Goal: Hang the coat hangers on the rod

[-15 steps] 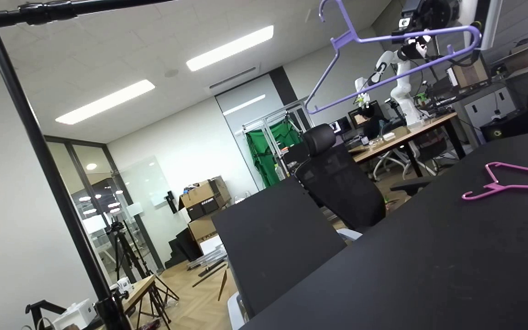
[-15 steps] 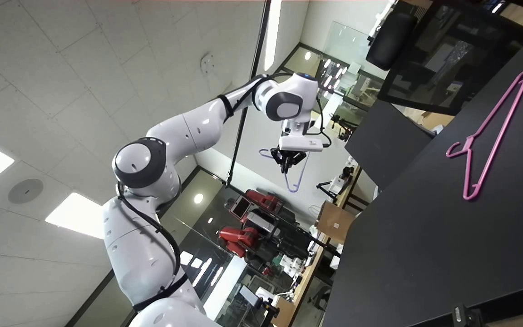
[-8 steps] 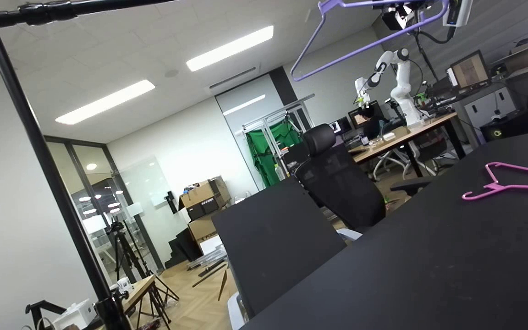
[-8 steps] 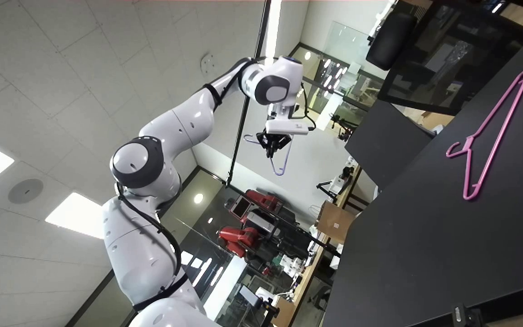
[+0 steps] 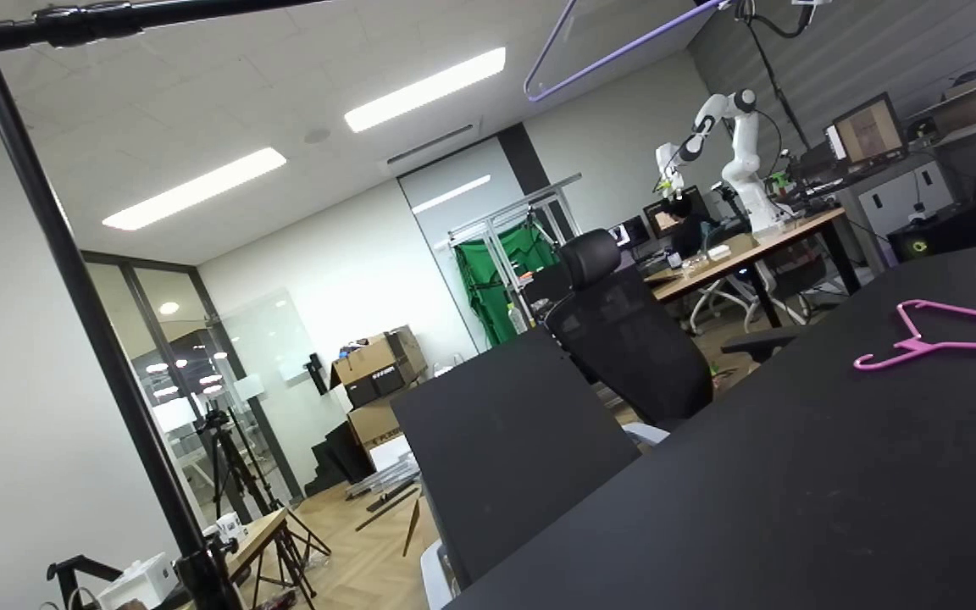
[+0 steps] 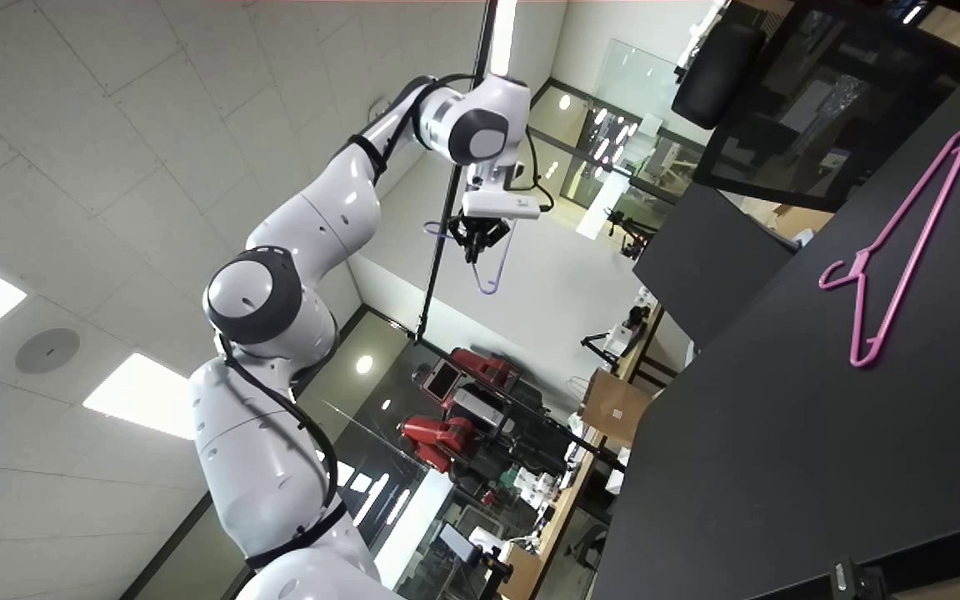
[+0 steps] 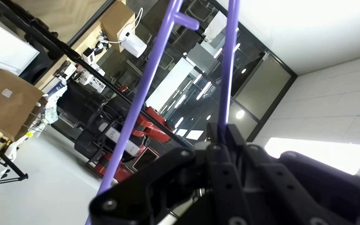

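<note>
My gripper (image 6: 473, 248) is shut on the purple coat hanger (image 6: 489, 291), high above the table. In the wrist view the gripper (image 7: 223, 132) pinches one tube of this purple hanger (image 7: 137, 100); its second tube runs past on the left. Only a lower corner of the purple hanger (image 5: 623, 54) shows at the top of an exterior view. Its hook crosses the black rod (image 6: 438, 271) in the picture; whether they touch I cannot tell. The rod (image 5: 174, 15) also shows top left in an exterior view. On the table lies the pink coat hanger (image 6: 861, 263), also partly visible (image 5: 912, 344).
An upright black pole (image 5: 85, 288) supports the rod in an exterior view. The black table (image 6: 747, 433) extends below the arm. An office chair (image 5: 628, 339) and a black panel (image 5: 513, 457) stand beyond the table edge.
My arm has risen with the purple hanger in its grip. The hanger's hook has come to overlap the rod in an exterior view. The pink hanger has stayed put.
</note>
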Tool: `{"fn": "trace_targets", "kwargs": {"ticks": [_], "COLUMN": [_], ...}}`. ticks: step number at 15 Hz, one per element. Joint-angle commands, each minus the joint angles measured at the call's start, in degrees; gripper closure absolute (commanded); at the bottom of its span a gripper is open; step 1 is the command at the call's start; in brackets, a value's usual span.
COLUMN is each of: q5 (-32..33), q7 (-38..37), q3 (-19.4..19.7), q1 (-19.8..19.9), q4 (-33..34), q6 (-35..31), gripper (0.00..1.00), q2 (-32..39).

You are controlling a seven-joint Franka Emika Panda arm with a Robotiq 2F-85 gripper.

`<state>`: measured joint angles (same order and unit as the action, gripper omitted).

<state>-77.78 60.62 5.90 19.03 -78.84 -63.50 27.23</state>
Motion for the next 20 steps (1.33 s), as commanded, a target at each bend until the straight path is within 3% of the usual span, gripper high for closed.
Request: {"fn": "trace_targets", "kwargs": {"ticks": [1, 6, 7, 20], "q5": [-1.68, -2.14, -1.52, -1.50], "q7": [-5.25, -7.63, -4.01, -4.73], "q3": [0.35, 0.41, 0.48, 0.46], "q1": [0.35, 0.43, 0.07, 0.11], "q4": [5.06, 6.28, 3.23, 3.85], "q6": [1.77, 1.20, 0.54, 0.48], "gripper": [0.98, 0.98, 0.92, 0.92], "q2": [2.31, 2.98, 1.79, 2.10]}}
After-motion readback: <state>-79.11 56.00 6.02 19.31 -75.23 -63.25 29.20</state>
